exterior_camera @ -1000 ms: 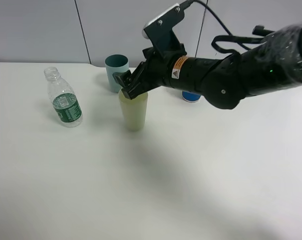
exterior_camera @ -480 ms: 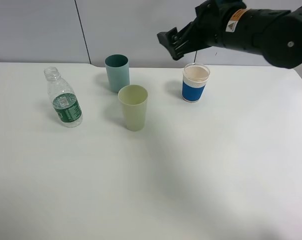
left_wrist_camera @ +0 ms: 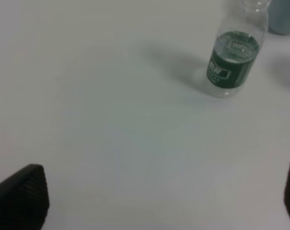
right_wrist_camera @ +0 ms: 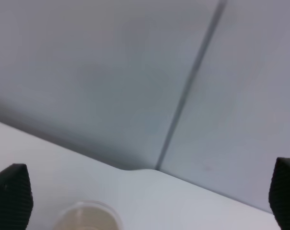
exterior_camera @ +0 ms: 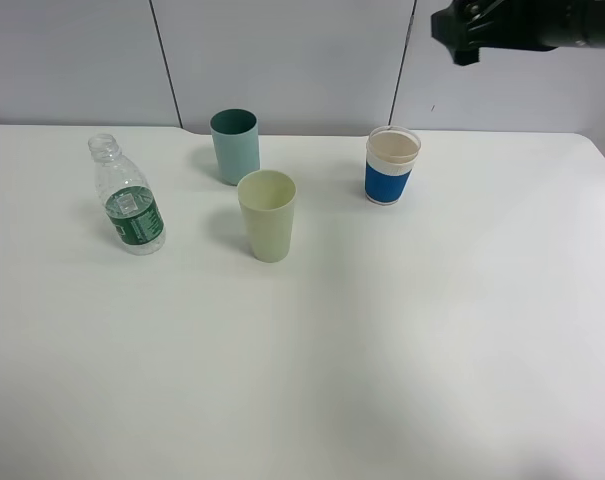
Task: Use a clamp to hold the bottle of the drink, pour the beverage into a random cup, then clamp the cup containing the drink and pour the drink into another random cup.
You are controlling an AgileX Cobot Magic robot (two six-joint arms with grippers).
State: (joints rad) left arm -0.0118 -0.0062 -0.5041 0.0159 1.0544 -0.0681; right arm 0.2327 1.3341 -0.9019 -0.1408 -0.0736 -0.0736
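R claw (right_wrist_camera: 145,201) wide open, empty, up by wall above blue-band cup (exterior_camera: 392,166). L claw (left_wrist_camera: 159,191) wide open, empty, near bottle (exterior_camera: 126,198). Yellow-green cup (exterior_camera: 267,215) upright beside teal cup (exterior_camera: 235,146).

Pale cups and a green-banded bottle on a white table (exterior_camera: 402,330)

Clear plastic bottle (exterior_camera: 127,198) with dark green label; plain pale yellow-green tumbler (exterior_camera: 267,215); teal cup (exterior_camera: 235,146); white cup with wide blue band (exterior_camera: 391,165), cream inside; black gripper (exterior_camera: 469,30).

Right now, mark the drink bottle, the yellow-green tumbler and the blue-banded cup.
drink bottle (exterior_camera: 134,215), exterior high view, on its dark green label.
yellow-green tumbler (exterior_camera: 269,228), exterior high view, middle of its outer wall.
blue-banded cup (exterior_camera: 387,182), exterior high view, on the blue band.
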